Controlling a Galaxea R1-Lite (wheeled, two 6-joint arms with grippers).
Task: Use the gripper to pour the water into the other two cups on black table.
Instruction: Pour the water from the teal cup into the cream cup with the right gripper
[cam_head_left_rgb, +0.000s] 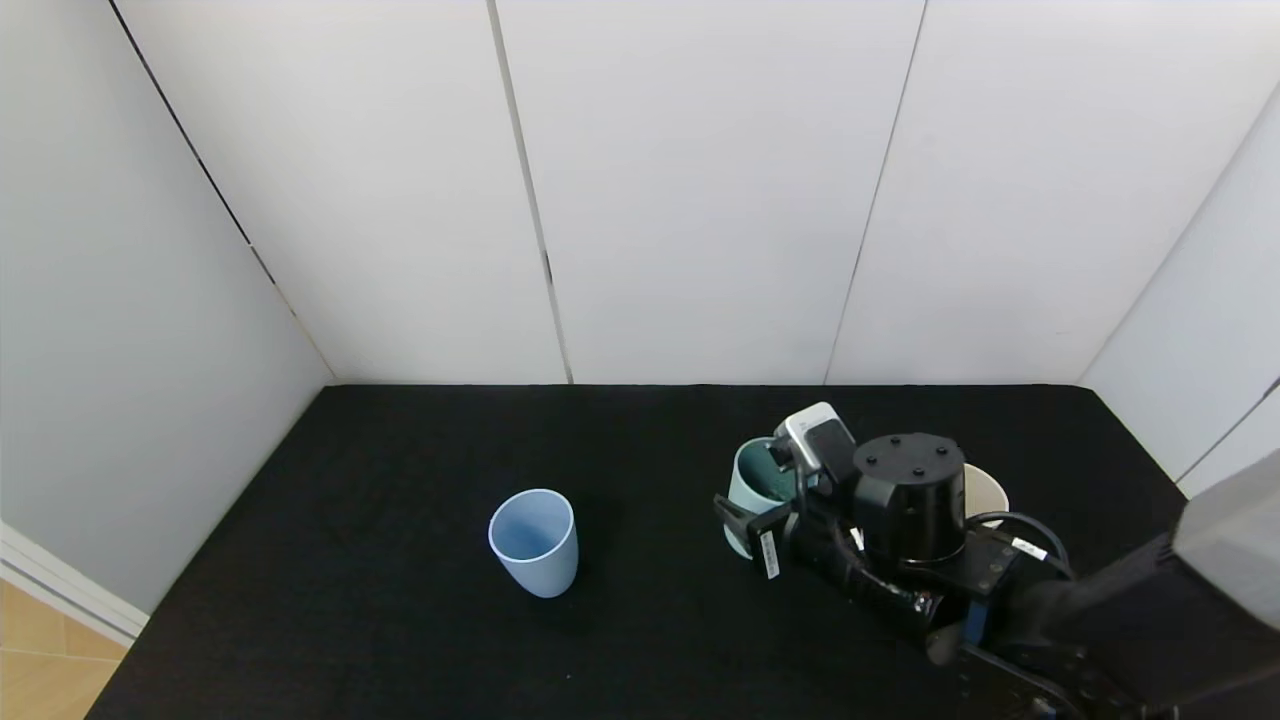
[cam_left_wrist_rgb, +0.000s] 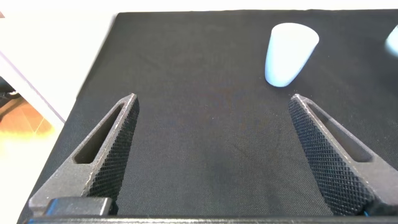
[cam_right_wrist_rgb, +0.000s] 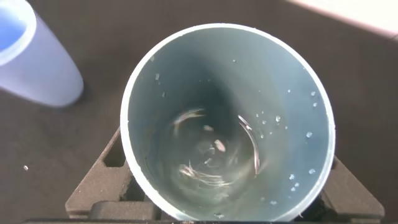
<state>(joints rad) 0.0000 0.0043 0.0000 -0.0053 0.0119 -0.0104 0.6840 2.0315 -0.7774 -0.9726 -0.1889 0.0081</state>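
Observation:
My right gripper (cam_head_left_rgb: 748, 522) is shut on a teal-green cup (cam_head_left_rgb: 760, 482) that is held upright just above the black table (cam_head_left_rgb: 380, 620), right of centre. In the right wrist view the gripper (cam_right_wrist_rgb: 227, 190) clamps the cup's wall from both sides, and water (cam_right_wrist_rgb: 211, 155) glints at the bottom of the cup (cam_right_wrist_rgb: 292, 81), with droplets on its inner wall. The light blue cup (cam_head_left_rgb: 533, 540) stands upright to the left, apart. The cream cup (cam_head_left_rgb: 988, 492) is mostly hidden behind the right arm. My left gripper (cam_left_wrist_rgb: 214, 99) hangs open over bare table, with the blue cup (cam_left_wrist_rgb: 289, 53) beyond it.
White panel walls close off the back and both sides of the table. The table's left edge drops to a wooden floor (cam_head_left_rgb: 40, 660). Black cloth stretches between the blue cup and the teal-green cup.

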